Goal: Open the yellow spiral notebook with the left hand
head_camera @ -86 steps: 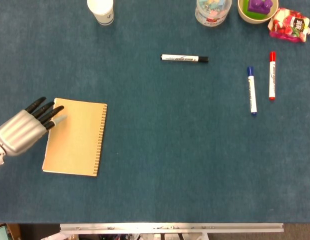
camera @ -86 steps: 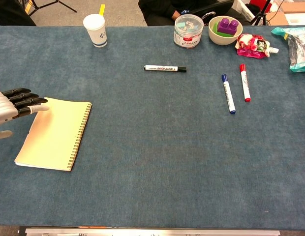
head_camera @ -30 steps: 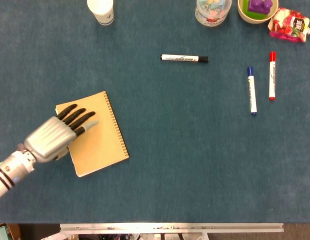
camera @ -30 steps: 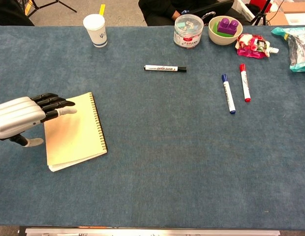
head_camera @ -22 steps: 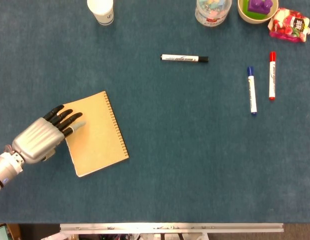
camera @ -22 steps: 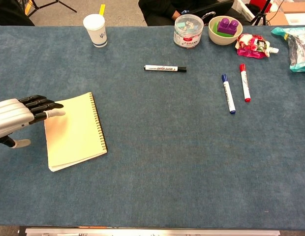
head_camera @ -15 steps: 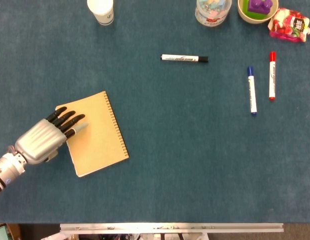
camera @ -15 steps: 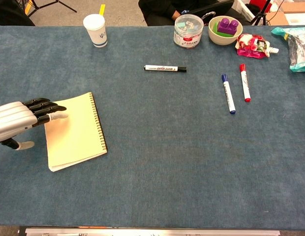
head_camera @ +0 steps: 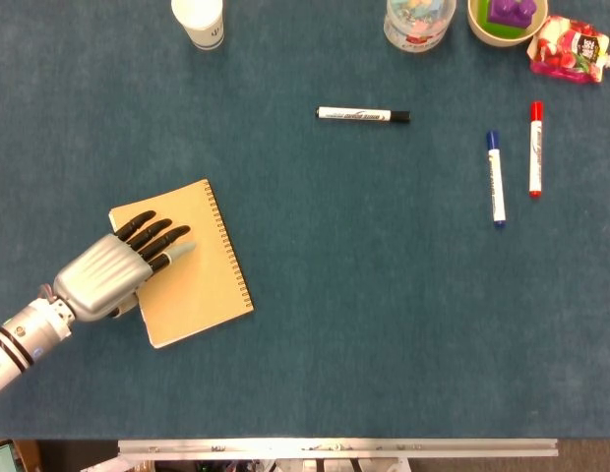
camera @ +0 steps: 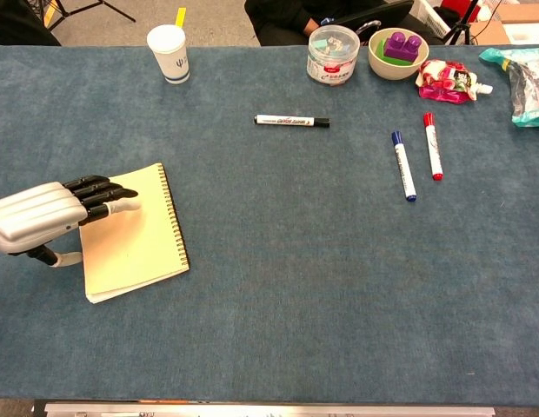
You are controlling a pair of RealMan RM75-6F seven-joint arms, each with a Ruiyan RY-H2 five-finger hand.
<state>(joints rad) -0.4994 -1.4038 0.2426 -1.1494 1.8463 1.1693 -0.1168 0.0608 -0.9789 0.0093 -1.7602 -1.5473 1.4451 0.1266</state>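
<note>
Silver-shelled left hand with black fingers lies flat over the far-left part of the yellow spiral notebook; fingers straight and close together, fanned only slightly, pinching nothing. Half a second ago the fingertips sat at the notebook's left edge; now they reach further in over the cover, as they did a second ago, so the hand is working back and forth across it. The notebook is unmoved over the last second but sits rotated from its pose about three seconds ago, spiral edge on the right, free edge under the hand. Cover not lifted: chest view shows the stack flat on the blue felt tabletop. Judgement: the pushes have slid the notebook, not opened it; a fingertip needs to catch under the free edge. Well apart: white paper cup behind the notebook and, further right, black-capped white marker, blue marker, red marker. Right hand appears in neither view.
</note>
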